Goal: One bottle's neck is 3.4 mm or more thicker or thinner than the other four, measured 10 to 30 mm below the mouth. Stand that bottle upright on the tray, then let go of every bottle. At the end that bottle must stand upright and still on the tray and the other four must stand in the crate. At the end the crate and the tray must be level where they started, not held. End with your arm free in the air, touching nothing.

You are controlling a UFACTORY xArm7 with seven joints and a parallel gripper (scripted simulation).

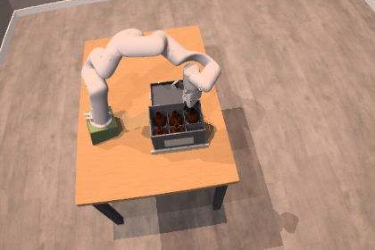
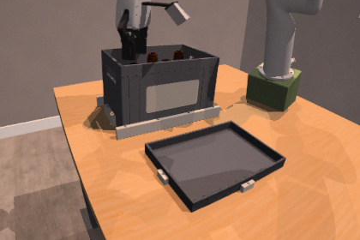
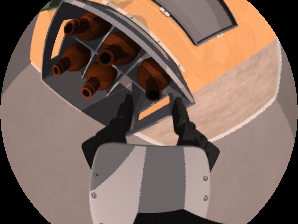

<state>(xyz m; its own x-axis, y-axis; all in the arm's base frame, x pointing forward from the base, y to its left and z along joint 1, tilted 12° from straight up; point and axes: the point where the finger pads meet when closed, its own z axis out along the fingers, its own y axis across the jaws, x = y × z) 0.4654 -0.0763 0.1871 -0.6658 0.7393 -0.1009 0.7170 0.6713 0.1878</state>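
The dark grey crate stands upright with five brown bottles upright in its compartments; the front-right compartment in the top view is empty. My gripper is open, pointing down, its fingertips at the crate's rim. In the wrist view the mouth of the corner bottle shows between the fingers, with gaps on both sides. The other bottles stand beyond it. The grey tray lies flat, bare. Neck differences are too small to tell.
A pale rail runs along the crate's foot. Small pale blocks sit against the tray's edges. The arm's green base block stands on the wooden table to one side. Inner walls divide the crate's compartments.
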